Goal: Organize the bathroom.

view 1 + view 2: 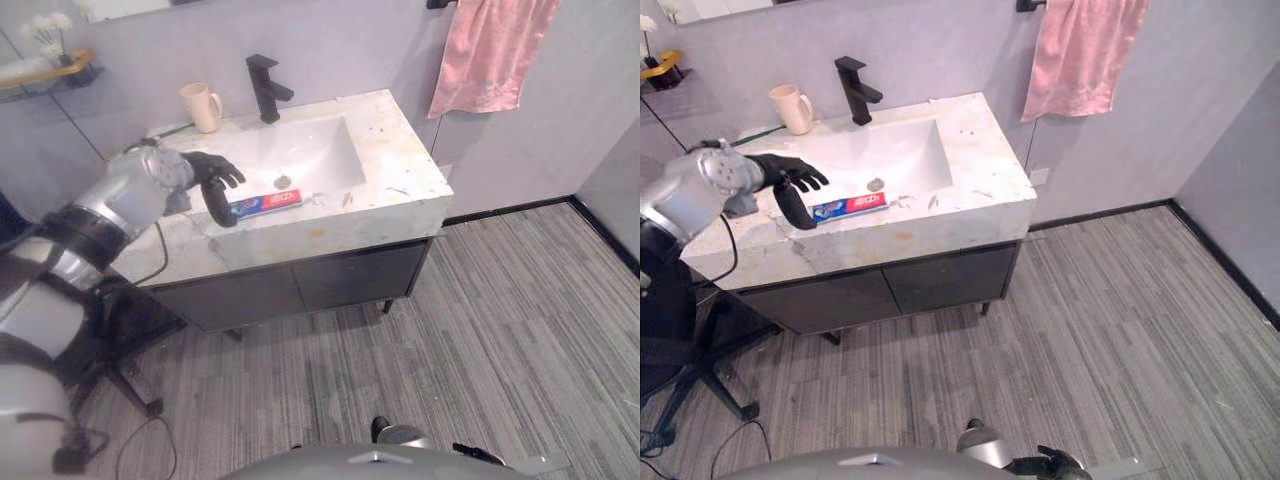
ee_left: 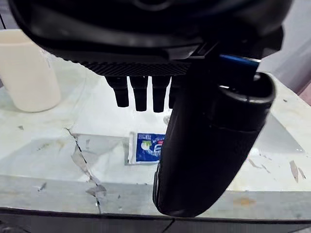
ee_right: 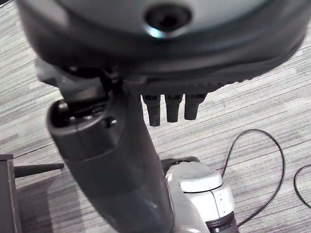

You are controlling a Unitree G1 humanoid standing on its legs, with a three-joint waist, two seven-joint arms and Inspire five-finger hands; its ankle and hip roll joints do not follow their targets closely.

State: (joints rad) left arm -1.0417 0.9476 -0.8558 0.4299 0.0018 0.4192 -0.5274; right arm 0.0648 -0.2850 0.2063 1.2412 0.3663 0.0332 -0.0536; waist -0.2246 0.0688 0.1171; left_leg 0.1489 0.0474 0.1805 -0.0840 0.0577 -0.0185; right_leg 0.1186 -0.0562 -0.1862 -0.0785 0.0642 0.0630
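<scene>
Now the left hand [image 1: 212, 175] hovers spread and empty above the toothpaste [image 1: 266, 203] on the surface [image 1: 400, 170]; right hand [image 3: 146, 160] hangs relaxed, empty.

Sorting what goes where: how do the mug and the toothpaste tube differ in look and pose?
The mug is plain cream and stands upright at the back of the counter beside the black faucet; the toothpaste tube is blue and red and lies flat at the front edge, by the left robot hand. Both rest on the counter.
</scene>
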